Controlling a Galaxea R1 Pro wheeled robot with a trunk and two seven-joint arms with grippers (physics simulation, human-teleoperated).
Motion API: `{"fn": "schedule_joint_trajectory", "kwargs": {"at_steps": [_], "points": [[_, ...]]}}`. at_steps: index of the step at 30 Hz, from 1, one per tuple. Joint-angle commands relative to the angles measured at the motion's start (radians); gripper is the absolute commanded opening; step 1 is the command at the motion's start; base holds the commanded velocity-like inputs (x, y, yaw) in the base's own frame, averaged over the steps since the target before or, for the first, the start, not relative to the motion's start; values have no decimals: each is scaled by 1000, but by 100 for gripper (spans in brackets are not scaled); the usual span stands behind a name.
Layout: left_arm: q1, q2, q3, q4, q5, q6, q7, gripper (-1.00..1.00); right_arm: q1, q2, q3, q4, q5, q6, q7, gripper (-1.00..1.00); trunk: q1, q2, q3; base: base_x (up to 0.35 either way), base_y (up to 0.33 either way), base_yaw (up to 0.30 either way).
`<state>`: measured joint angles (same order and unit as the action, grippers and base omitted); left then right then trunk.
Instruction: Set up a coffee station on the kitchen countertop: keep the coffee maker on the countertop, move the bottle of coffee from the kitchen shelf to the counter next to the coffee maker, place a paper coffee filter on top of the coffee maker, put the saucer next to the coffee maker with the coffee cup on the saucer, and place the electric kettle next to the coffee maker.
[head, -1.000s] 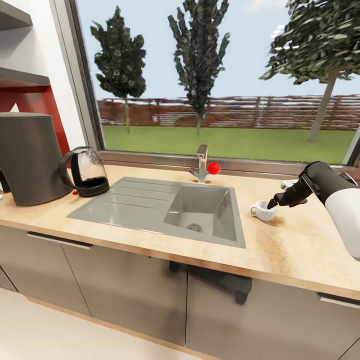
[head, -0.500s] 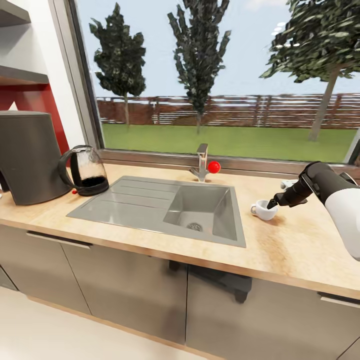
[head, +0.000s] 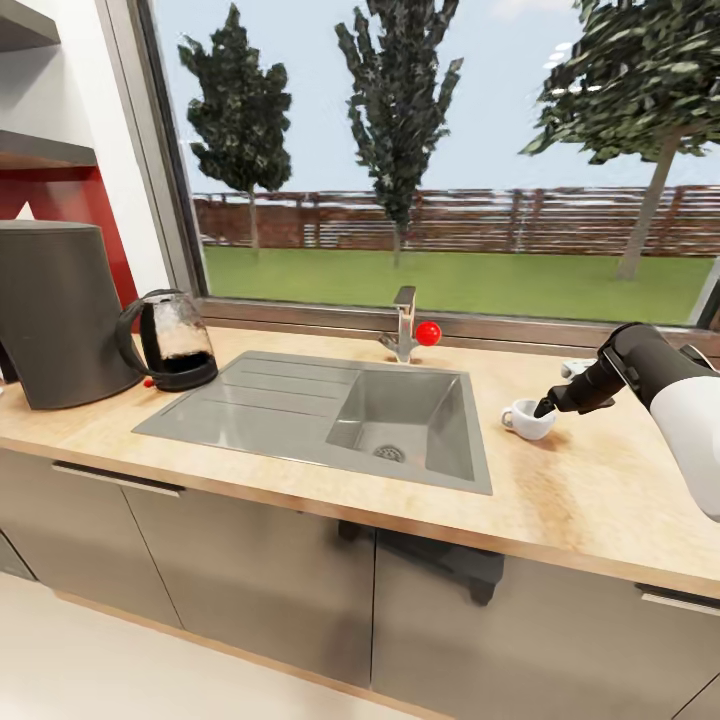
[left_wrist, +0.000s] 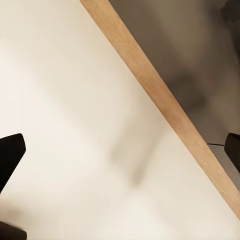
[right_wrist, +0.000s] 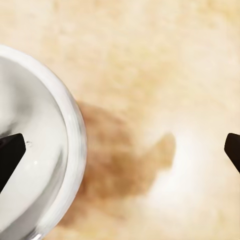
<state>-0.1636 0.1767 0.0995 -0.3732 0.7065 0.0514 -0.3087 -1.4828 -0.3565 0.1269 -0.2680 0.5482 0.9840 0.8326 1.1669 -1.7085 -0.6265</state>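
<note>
At the far left of the head view, the coffee maker (head: 55, 315) is seen standing on the kitchen countertop (head: 590, 500), with 2 dark wall shelves (head: 40, 152) above it. Just beside it, the electric kettle (head: 172, 343) is set upright on its black base, near the corner of the steel sink (head: 300, 410). Behind the basin, a tap (head: 403, 325) with a red knob is fitted at the window sill. Further right, the coffee cup (head: 526, 420) is placed upright on the bare worktop, apart from the sink. The right gripper (head: 546, 405) is held at the cup's rim; in the right wrist view its fingertips (right_wrist: 10, 157) are spread wide, 1 above the cup's white interior (right_wrist: 35, 150), and nothing is gripped. In the left wrist view, the left gripper's fingers (left_wrist: 10, 152) are parted over pale floor, holding nothing.
</note>
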Motion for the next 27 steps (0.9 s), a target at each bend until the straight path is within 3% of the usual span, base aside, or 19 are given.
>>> {"fn": "schedule_joint_trajectory", "kwargs": {"at_steps": [1,2,3,27], "points": [[-1,0,4,0,8,5,-6,100,-1,-1,8,-2,2,2,8,100,0,0,-1,0,0,0],[-1,0,4,0,8,5,-6,100,-1,-1,8,-2,2,2,8,100,0,0,-1,0,0,0],[-1,0,4,0,8,5,-6,100,-1,-1,8,-2,2,2,8,-100,0,0,-1,0,0,0],[-1,1,3,0,8,7,-7,100,-1,-1,8,-2,1,4,10,-100,0,0,-1,0,0,0]]}}
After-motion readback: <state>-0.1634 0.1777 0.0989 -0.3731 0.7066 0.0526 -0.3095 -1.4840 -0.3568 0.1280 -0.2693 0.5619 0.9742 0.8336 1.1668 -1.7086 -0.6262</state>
